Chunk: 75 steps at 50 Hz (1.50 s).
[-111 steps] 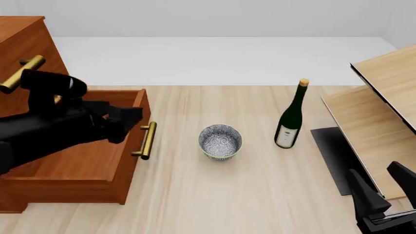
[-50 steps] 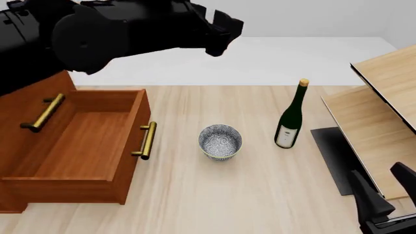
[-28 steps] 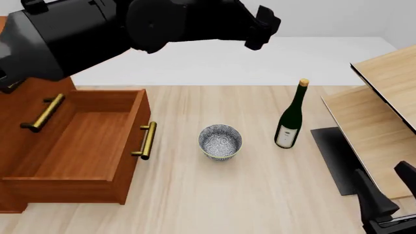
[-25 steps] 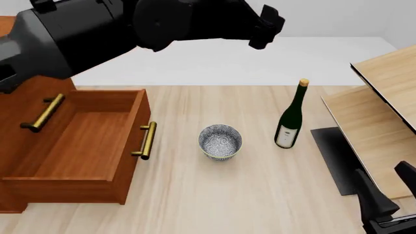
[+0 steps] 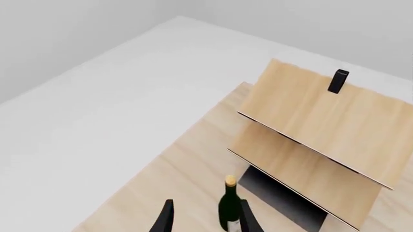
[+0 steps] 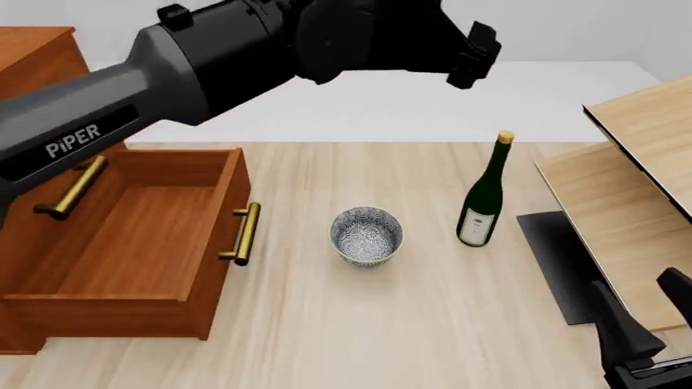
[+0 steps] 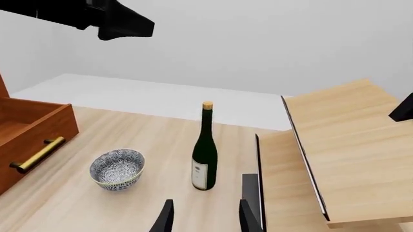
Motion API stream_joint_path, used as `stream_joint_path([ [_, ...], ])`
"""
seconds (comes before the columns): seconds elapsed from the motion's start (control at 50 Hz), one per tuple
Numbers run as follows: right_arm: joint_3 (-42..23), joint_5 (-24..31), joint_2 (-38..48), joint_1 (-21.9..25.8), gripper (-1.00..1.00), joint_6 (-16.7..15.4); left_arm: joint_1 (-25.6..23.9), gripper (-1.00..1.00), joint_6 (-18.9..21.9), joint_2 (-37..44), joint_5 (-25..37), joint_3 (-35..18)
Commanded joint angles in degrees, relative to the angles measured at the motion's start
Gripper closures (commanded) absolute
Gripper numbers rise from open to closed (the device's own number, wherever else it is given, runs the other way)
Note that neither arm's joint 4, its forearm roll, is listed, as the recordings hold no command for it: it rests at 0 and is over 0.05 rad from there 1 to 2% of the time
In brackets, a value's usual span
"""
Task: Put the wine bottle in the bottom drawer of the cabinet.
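Note:
The wine bottle (image 6: 484,194), dark green with a gold cap and white label, stands upright on the table right of a patterned bowl (image 6: 367,235). The cabinet (image 6: 27,57) stands at the left with its bottom drawer (image 6: 130,243) pulled open and nothing inside. My left gripper (image 6: 478,55) is open and empty, held high above and behind the bottle. In the left wrist view the bottle (image 5: 230,209) shows between the fingers (image 5: 164,220), far below. My right gripper (image 6: 647,316) is open and empty at the front right corner. The bottle also shows in the right wrist view (image 7: 205,150).
Pale wood slanted-panel furniture (image 6: 633,186) stands right of the bottle, with a dark mat (image 6: 557,259) under it. The drawer's brass handle (image 6: 246,233) faces the bowl. The left arm (image 6: 216,57) spans the upper part of the front view.
My left arm has risen from over the drawer and swung right, and its gripper now hangs high near the bottle. The right gripper has barely moved. The bottle and bowl have not moved.

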Motion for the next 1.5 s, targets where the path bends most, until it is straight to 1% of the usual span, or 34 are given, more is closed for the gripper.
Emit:
stream_joint_path([
  [0.02, 0.10, 0.04, -0.06, 0.06, -1.00, 0.04, -0.47, -1.00, -0.62, 2.58, -1.28, 0.19],
  [0.18, -0.02, 0.18, -0.08, -0.03, -1.00, 0.09, -0.47, -1.00, -1.11, 4.12, -1.76, -0.20],
  [0.52, 0.56, 0.04, -0.06, 0.11, -1.00, 0.09, -0.77, -1.00, -1.93, 4.80, -3.86, 1.63],
  [0.64, 0.62, 0.01, -0.05, 0.13, -1.00, 0.06, -1.40, -1.00, -1.56, 5.26, -3.75, 1.81],
  [0.94, 0.67, 0.03, -0.05, 0.17, -1.00, 0.09, -1.08, -1.00, -1.18, 5.34, -3.93, 1.72],
  [1.16, 0.70, 0.11, -0.06, 0.44, -1.00, 0.02, -1.53, -1.00, -1.02, 8.33, -3.02, -2.34],
  [1.32, 0.83, 0.06, -0.04, 0.49, -1.00, 0.19, -1.90, -1.00, -1.99, 9.74, -3.19, -3.78],
  [1.5, 0.87, 0.07, -0.03, 0.47, -1.00, 0.27, -2.14, -1.00, -1.93, 11.71, -2.77, -5.57],
])
